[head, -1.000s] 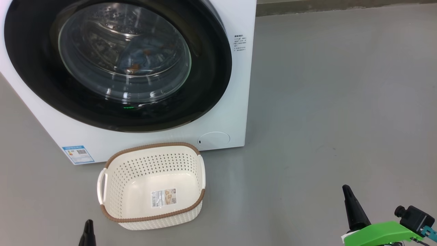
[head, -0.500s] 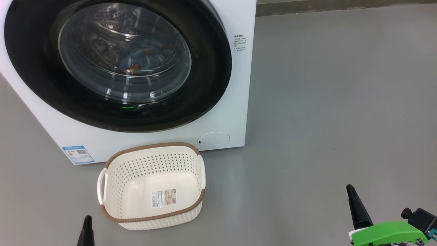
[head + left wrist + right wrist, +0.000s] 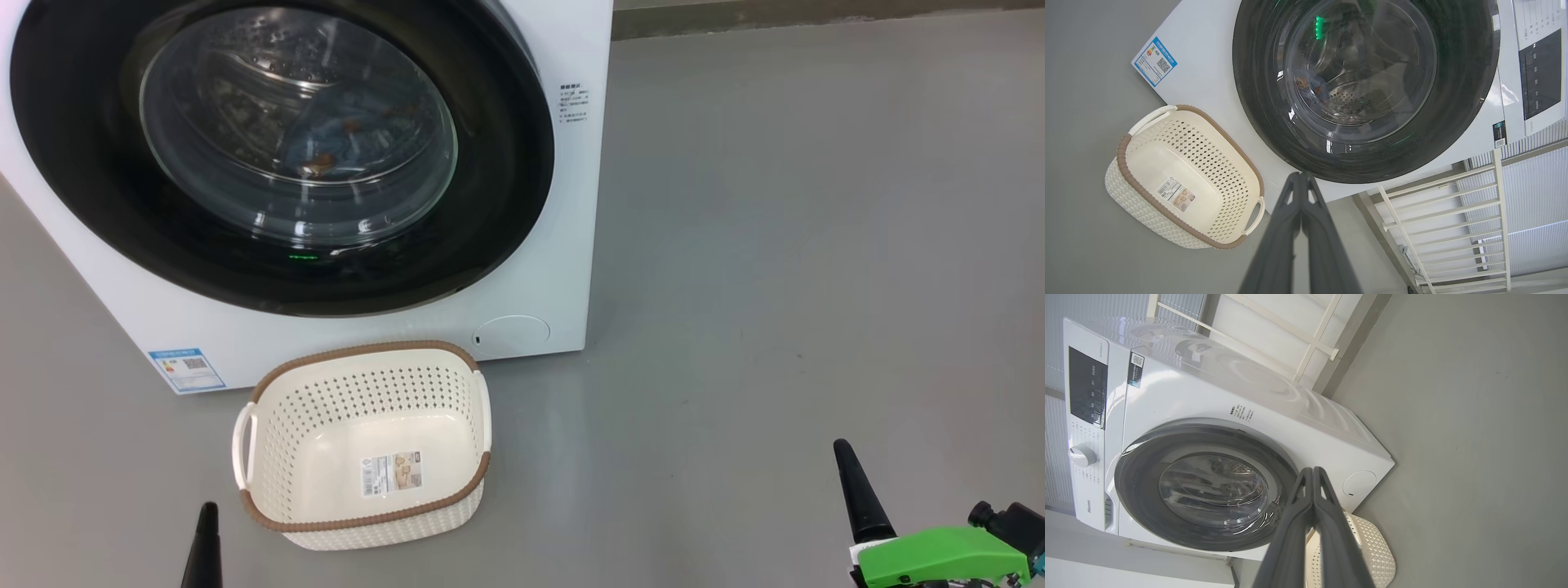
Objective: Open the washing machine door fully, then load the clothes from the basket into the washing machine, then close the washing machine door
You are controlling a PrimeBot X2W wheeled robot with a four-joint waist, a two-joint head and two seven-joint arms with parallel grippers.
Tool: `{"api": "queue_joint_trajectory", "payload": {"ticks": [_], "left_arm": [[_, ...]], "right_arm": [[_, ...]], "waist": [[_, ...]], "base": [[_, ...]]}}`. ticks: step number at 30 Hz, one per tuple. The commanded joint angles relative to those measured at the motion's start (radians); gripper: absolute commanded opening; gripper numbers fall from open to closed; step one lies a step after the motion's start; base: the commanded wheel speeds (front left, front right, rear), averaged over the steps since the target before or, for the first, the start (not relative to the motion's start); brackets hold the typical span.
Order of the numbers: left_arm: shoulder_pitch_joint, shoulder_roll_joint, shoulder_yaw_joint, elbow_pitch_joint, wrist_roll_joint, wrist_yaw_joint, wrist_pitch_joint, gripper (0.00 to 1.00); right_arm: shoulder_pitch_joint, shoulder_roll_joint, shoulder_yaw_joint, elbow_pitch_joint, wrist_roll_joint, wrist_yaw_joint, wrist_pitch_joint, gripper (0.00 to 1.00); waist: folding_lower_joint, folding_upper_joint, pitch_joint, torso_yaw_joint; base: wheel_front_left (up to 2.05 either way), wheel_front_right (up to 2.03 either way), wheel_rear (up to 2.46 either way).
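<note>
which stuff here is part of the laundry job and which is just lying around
Part of the job:
washing machine
washing machine door, shut
clothes, inside, behind the door
basket, empty

Just there:
white railing beside the machine
grey floor

Hisense on the washing machine (image 3: 1180,404) front, QR code on blue label (image 3: 186,369), rest illegible

The washing machine (image 3: 1208,81) has its door (image 3: 1453,122) shut, with the clothes (image 3: 1310,85) seen through the glass. The basket (image 3: 1208,163) stands on the floor (image 3: 1086,102) just beside the machine's front. The left gripper (image 3: 1301,176), fingers pressed together, points at the machine.
</note>
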State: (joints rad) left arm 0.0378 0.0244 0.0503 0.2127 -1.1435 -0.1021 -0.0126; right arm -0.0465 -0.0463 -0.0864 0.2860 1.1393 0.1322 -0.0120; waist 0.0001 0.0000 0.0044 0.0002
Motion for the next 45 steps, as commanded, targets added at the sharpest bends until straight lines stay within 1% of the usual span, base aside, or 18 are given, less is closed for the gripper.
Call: {"api": "queue_joint_trajectory", "payload": {"ticks": [1,34,42,45], "left_arm": [[-0.052,0.02,0.027,-0.018,-0.028,-0.013,0.005,0.0],[-0.129,0.028,0.053,0.023,-0.389,-0.026,0.101,0.0],[-0.145,0.029,0.059,0.032,-0.466,-0.028,0.122,0.0],[-0.146,0.029,0.06,0.033,-0.468,-0.029,0.123,0.0]], "right_arm": [[-0.047,-0.004,0.008,-0.029,0.028,-0.001,0.007,0.0],[-0.059,-0.004,-0.022,-0.039,0.389,-0.001,0.105,0.0],[-0.061,-0.004,-0.028,-0.041,0.466,-0.002,0.125,0.0],[-0.061,-0.004,-0.029,-0.041,0.468,-0.002,0.126,0.0]], "waist": [[-0.0001,0.0,0.0,0.0],[-0.0001,0.0,-0.001,0.0],[-0.0001,0.0,-0.001,0.0],[-0.0001,0.0,-0.001,0.0]], "base": [[0.0,0.0,0.0],[0.0,0.0,0.0],[0.0,0.0,0.0],[0.0,0.0,0.0]]}}
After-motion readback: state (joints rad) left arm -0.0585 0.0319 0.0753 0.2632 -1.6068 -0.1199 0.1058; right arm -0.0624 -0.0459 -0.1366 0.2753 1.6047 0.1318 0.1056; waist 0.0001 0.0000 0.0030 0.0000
